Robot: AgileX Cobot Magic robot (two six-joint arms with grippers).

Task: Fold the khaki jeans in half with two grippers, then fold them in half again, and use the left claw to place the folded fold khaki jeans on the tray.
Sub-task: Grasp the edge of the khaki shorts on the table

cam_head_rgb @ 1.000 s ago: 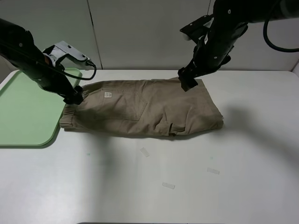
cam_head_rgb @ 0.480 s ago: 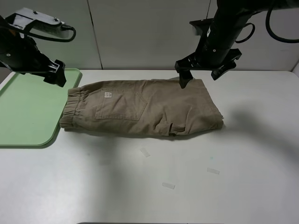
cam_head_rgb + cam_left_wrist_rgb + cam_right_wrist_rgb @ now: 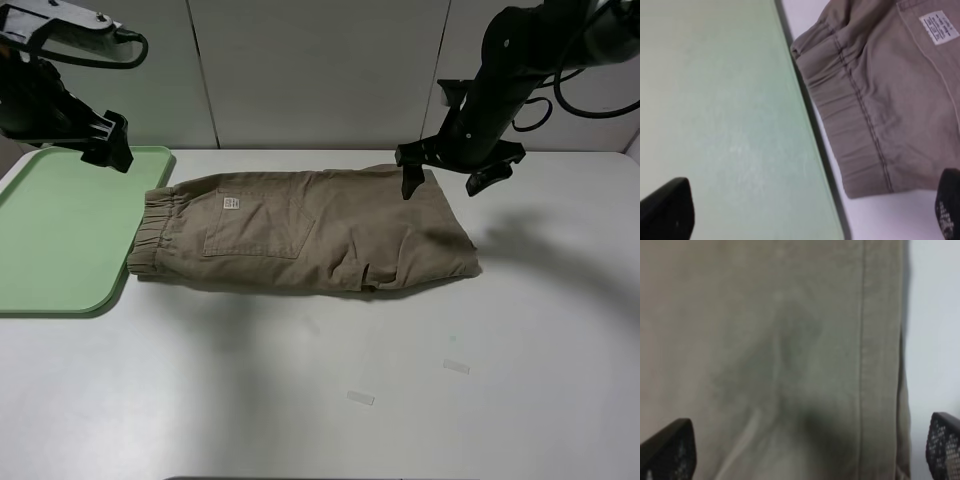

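Bench scene, high view with two wrist views. One white bench carries one garment, one tray and three small clear strips.

The khaki jeans lie flat as a single folded bundle on the far half of the bench, lengthwise from left to right. The gathered waistband points toward the left edge, the leg hems toward the right edge. One white label and one stitched patch pocket face upward.

One pale-green tray occupies the far-left corner of the bench, and nothing lies on it. The waistband rests just beside the tray's right rim. Whether cloth and rim touch cannot be told.

Two black arms are present, each with one two-finger claw. The left claw hangs in the air over the far right corner of the tray, clear of the garment. In the left wrist view its two fingertips sit at opposite sides of the picture, so the jaws stand wide and hold nothing. The right gripper hovers over the far edge of the garment near the hem end. Its two fingers are spread wide, with nothing between them.

Three strips lie between the garment and the front edge of the bench: the first strip, the second strip and the third strip.
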